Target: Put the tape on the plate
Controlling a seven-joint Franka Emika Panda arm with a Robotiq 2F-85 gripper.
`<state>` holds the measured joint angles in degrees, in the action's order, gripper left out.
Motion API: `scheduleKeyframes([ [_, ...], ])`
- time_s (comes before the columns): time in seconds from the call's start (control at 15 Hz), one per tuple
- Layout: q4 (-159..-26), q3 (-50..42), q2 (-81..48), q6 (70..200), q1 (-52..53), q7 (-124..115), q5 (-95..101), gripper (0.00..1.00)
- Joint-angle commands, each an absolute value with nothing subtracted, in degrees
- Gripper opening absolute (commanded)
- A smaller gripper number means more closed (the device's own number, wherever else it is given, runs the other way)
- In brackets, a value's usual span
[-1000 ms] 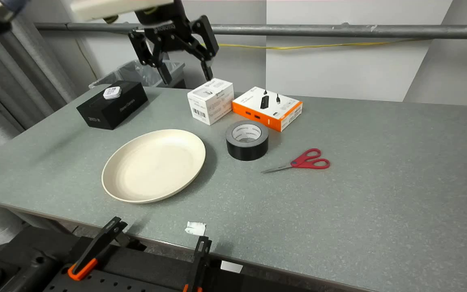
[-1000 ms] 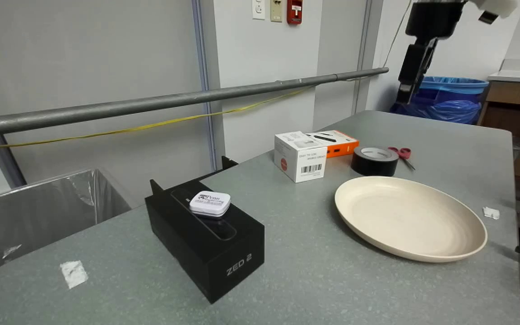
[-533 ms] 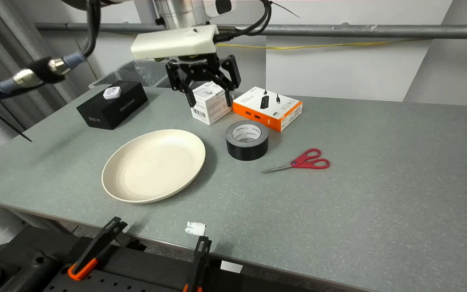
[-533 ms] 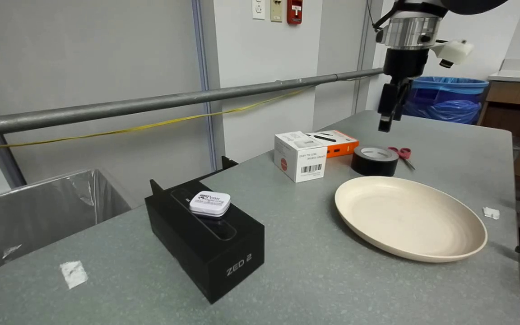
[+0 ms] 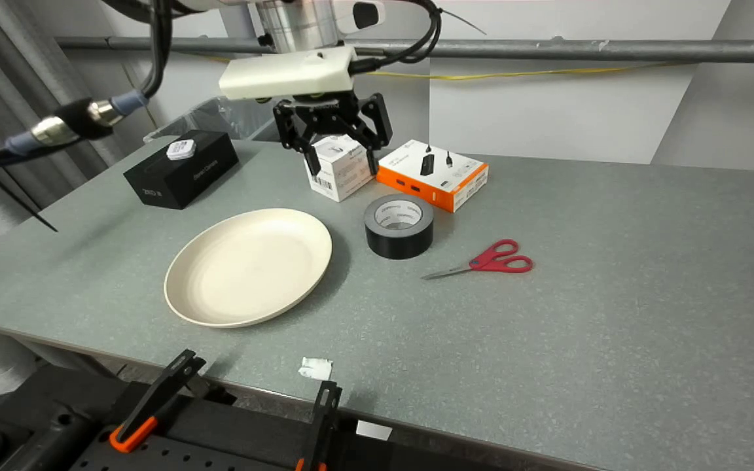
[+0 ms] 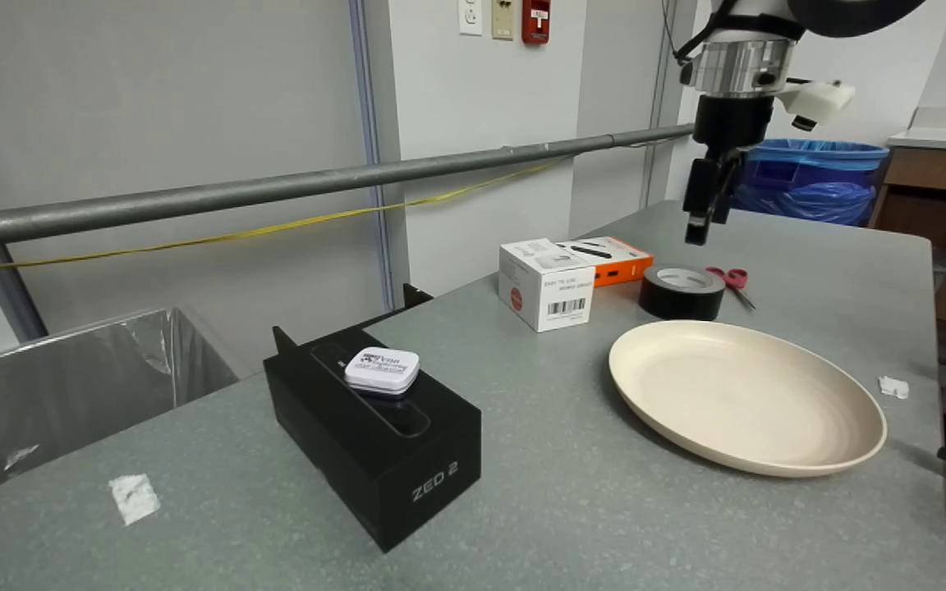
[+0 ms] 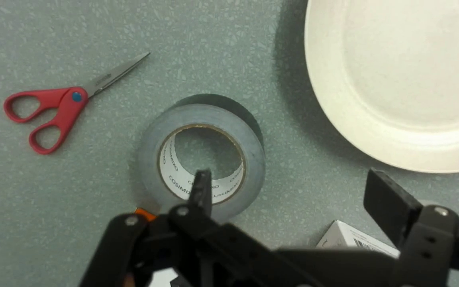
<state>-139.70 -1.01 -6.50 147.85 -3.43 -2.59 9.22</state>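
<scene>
The black roll of tape with a pale core lies flat on the grey table in both exterior views (image 5: 399, 246) (image 6: 680, 304) and in the wrist view (image 7: 255, 167). The cream-white plate (image 5: 249, 268) is beside it with nothing on it; it also shows in an exterior view (image 6: 748, 402) and in the wrist view (image 7: 408, 71). My gripper (image 5: 343, 165) is open and empty, pointing down above the table, also seen in an exterior view (image 6: 709, 226). In the wrist view the gripper (image 7: 288, 177) has its left finger overlapping the tape's ring and its right finger below the plate's edge.
Red-handled scissors (image 5: 498, 261) lie beside the tape. A white box (image 5: 345, 171) and an orange-and-white box (image 5: 432, 173) stand behind the tape, near the gripper. A black box (image 6: 374, 435) carries a small white tin (image 6: 383, 369). A grey pipe (image 5: 567, 49) runs along the wall.
My gripper has come down towards the table and shifted closer to the tape, mostly in the first half second, slightly since. It stays open. The tape and plate have not moved.
</scene>
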Motion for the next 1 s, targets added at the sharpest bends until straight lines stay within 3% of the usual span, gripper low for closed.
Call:
scheduleKeyframes([
  [0.0,-137.95,-2.63,-11.77,151.23,-2.25,-5.34,12.71,1.00],
  [0.93,-127.45,-4.49,-29.38,156.14,-0.96,-3.70,11.07,1.00],
])
